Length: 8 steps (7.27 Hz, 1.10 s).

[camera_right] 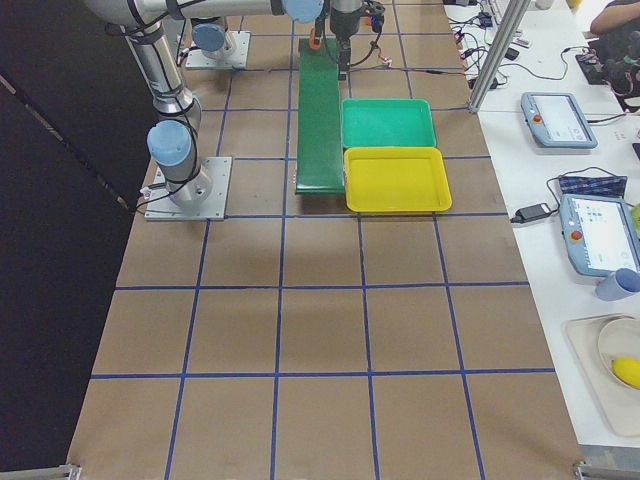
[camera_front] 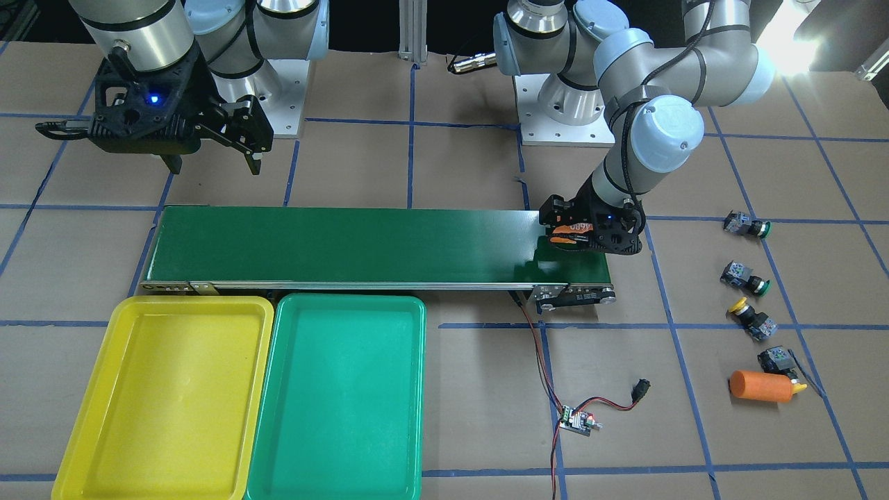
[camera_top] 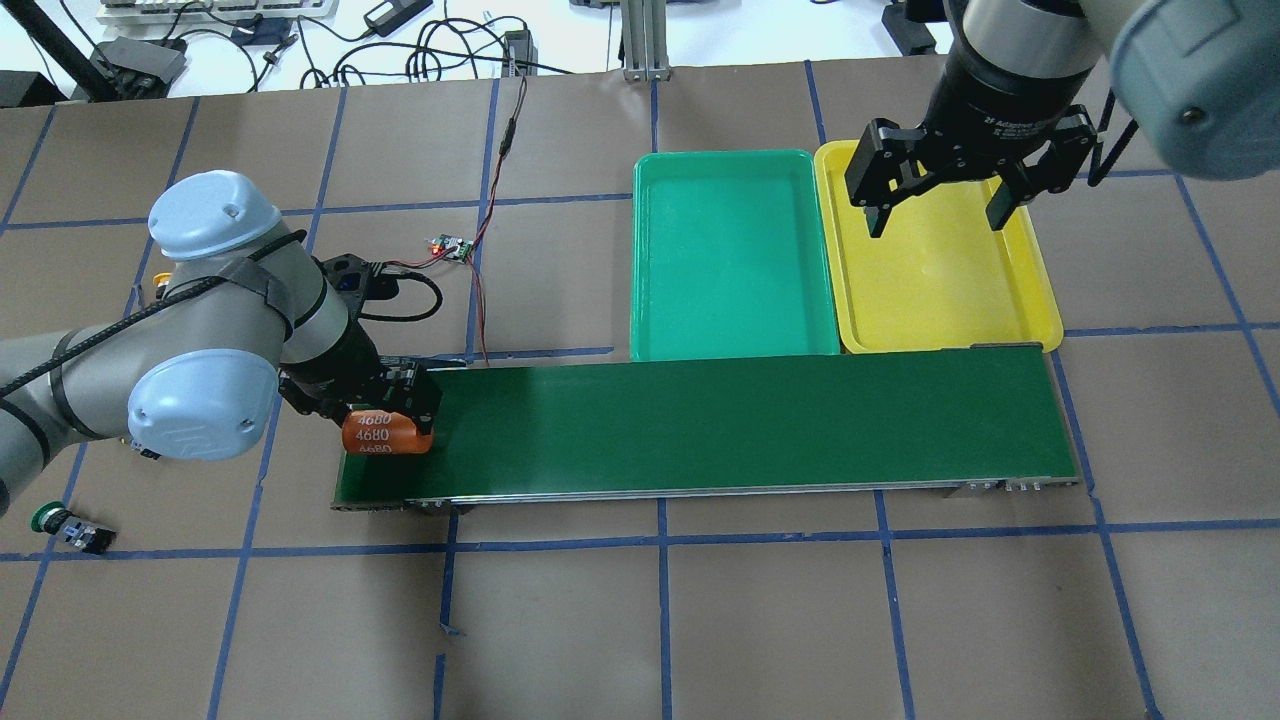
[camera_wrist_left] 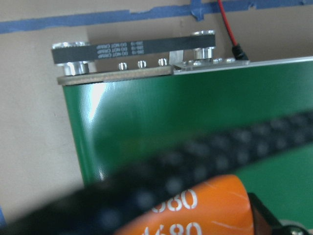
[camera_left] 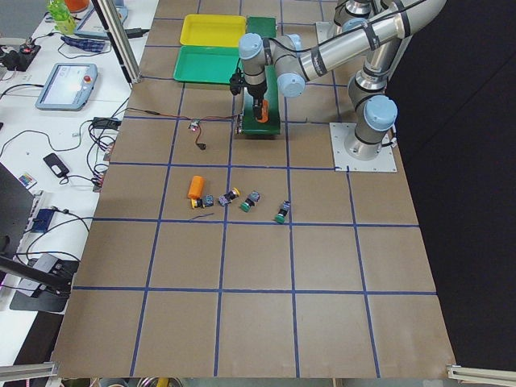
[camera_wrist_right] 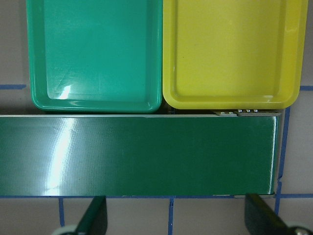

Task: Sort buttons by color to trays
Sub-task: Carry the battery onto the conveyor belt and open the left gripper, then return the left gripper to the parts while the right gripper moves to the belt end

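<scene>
Overhead exterior view first: my left gripper (camera_top: pixel 402 418) is clamped on an orange cylinder (camera_top: pixel 385 436) at the left end of the dark belt (camera_top: pixel 740 425); whether the cylinder touches the belt, I can't tell. My right gripper (camera_top: pixel 935 222) hangs spread wide above the yellow tray (camera_top: pixel 1035 305), with the green tray (camera_top: pixel 735 335) right beside it. On the front view, two green buttons (camera_front: pixel 746 226) and two yellow buttons (camera_front: pixel 751 316) lie on the table beyond the left arm, well apart from both trays.
</scene>
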Each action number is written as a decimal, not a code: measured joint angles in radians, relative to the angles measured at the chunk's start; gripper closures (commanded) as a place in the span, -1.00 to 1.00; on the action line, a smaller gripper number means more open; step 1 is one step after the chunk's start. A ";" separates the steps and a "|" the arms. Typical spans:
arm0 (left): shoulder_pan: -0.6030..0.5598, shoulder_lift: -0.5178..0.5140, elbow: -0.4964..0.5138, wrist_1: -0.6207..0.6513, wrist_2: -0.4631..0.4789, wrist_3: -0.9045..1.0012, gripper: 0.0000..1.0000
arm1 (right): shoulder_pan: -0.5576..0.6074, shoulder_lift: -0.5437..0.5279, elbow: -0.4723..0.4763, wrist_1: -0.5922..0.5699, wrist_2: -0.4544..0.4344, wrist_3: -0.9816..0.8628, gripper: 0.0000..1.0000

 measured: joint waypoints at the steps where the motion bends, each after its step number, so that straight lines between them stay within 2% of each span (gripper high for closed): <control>1: -0.001 -0.009 0.001 0.009 -0.001 -0.025 -1.00 | 0.000 0.000 0.000 0.000 0.000 0.000 -1.00; 4: -0.002 -0.018 0.005 0.029 -0.040 -0.101 -1.00 | 0.000 -0.001 0.007 -0.001 -0.006 -0.007 -1.00; 6: 0.000 -0.014 0.069 0.006 -0.041 -0.124 -1.00 | 0.001 0.000 0.030 0.008 -0.009 -0.009 -1.00; 8: 0.021 -0.016 0.168 -0.056 -0.029 -0.118 -1.00 | 0.002 -0.002 0.168 -0.018 -0.012 -0.009 -1.00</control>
